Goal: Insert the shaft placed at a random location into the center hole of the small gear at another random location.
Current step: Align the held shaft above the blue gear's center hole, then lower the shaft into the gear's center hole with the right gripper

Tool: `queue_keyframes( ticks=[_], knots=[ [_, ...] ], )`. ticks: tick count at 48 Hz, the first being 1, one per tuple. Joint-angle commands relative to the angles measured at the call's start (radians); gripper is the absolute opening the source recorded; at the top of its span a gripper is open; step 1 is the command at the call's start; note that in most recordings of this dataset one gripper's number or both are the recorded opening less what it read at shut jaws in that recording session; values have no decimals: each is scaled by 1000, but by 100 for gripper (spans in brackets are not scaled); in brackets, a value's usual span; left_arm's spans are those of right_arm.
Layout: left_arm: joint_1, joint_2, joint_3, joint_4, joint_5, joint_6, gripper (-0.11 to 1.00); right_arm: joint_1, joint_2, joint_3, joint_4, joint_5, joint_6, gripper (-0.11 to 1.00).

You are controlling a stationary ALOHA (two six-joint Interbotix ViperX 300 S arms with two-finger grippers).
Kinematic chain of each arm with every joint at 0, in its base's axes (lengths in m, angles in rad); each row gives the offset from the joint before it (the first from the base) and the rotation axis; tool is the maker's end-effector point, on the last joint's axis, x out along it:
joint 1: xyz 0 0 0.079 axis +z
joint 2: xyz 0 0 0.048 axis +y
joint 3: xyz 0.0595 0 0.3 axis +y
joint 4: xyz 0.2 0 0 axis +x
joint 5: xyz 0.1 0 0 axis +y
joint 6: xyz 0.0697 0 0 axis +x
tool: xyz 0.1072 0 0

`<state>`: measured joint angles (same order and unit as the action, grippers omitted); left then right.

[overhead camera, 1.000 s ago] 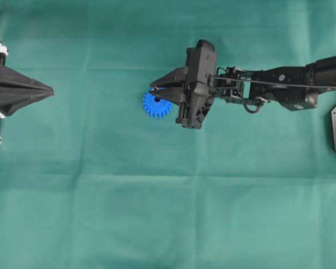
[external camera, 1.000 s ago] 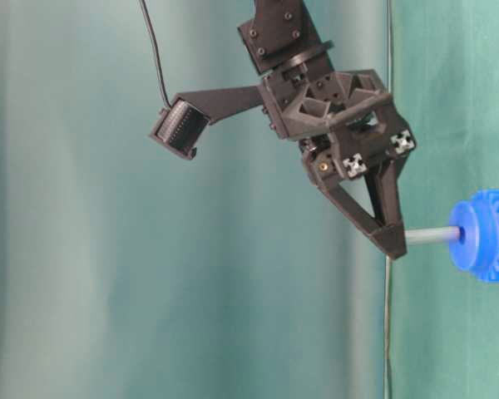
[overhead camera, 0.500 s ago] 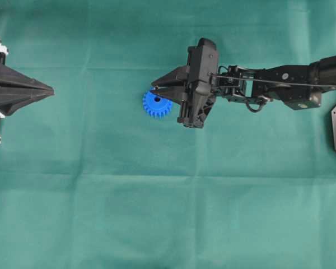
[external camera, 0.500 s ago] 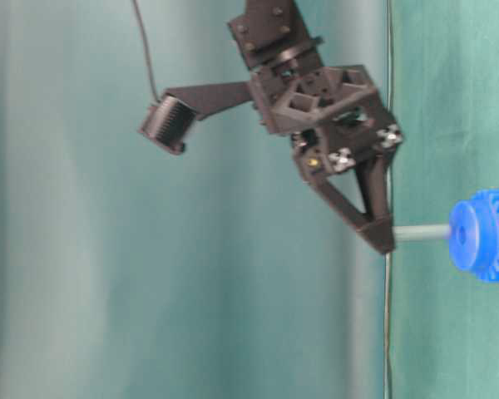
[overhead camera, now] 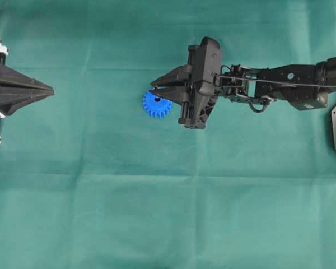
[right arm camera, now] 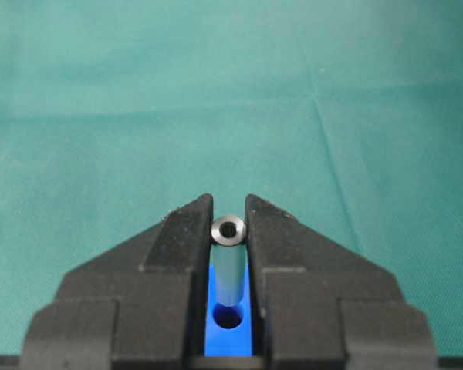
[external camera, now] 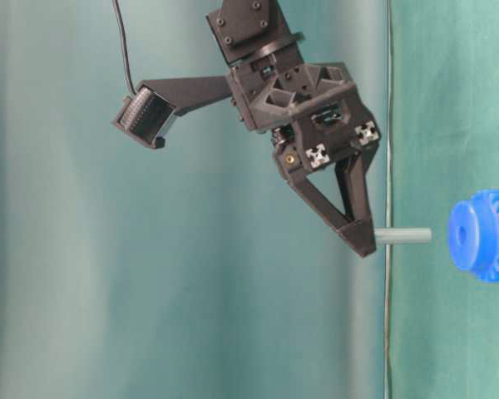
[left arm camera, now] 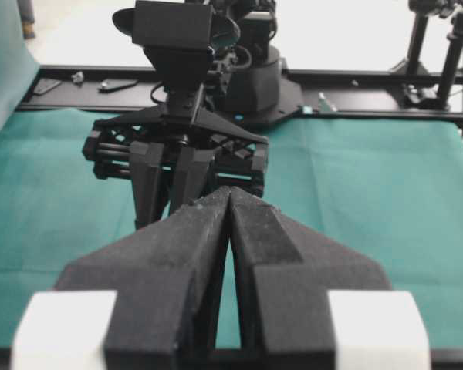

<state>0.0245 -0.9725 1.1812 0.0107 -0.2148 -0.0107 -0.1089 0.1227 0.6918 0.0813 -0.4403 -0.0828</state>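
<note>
1. Right gripper [external camera: 363, 242] has its jaws pinched narrow on the shaft [external camera: 403, 236], clamping it right at the fingertips. You can see it clearly from the right wrist cam: the pin's shiny ringed end [right arm camera: 230, 228] sits squeezed between the two black fingers [right arm camera: 174, 243].

2. In the table-level view the shaft pokes out of the fingertips toward the small gear [external camera: 485, 234], and there's a visible gap between the pin's free end and the blue hub. So it's not touching the gear in that shot.

3. The gear lies flat on the green cloth [overhead camera: 168, 213], in the far half of the table and a bit left of the middle as the overhead cam sees it [overhead camera: 157, 104]. The right gripper's tips [overhead camera: 153, 89] hang over its far edge there.

4. The center hole [right arm camera: 228, 317] shows up as a dark round spot in the blue, straight below the pin in the right wrist view, framed between the fingers.

5. Left gripper [overhead camera: 49, 90] is parked at the left edge of the table, well away from the gear. Its jaws are pressed together with nothing in them, which the left wrist cam [left arm camera: 230, 202] shows too.
</note>
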Motion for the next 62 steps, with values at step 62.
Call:
queue_keyframes(
  ticks=[62],
  knots=[
    [2,8,-18,3,-5,2,0,2,2,-17,2,-34,-25,13]
  ],
)
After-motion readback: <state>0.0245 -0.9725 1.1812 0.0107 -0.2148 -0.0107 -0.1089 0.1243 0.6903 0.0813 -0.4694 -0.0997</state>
